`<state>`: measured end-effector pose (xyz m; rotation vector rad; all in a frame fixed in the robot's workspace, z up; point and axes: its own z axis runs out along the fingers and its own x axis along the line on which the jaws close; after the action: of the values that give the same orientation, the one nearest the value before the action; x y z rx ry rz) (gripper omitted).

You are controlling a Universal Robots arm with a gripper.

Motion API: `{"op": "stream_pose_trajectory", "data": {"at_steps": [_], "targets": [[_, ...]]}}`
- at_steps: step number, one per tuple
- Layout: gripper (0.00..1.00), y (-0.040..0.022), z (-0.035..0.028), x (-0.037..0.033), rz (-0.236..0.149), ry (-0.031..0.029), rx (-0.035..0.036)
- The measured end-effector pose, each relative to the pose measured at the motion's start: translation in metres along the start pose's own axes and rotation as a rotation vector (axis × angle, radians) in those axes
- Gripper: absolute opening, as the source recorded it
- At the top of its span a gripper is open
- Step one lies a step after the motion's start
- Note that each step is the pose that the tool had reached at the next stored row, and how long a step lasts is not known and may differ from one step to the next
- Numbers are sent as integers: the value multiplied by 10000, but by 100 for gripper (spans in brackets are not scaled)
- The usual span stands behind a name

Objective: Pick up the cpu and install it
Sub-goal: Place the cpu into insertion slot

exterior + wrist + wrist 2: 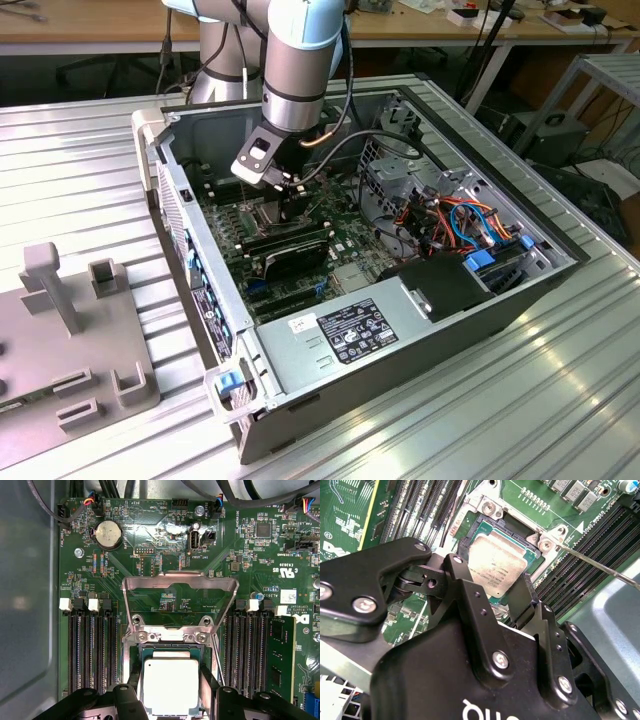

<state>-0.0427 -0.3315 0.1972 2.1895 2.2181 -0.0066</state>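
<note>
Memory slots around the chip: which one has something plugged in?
The outermost one on the side away from the grey case wall: a green board stands in it, the rest look empty.

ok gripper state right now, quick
Gripper: closed on the cpu, holding it at the open socket.
</note>
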Motion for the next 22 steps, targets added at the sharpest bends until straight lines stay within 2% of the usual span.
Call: {"op": "stream_pose_trajectory", "data": {"at_steps": [22], "targets": [[55,0,1,1,0,1,-1]]}}
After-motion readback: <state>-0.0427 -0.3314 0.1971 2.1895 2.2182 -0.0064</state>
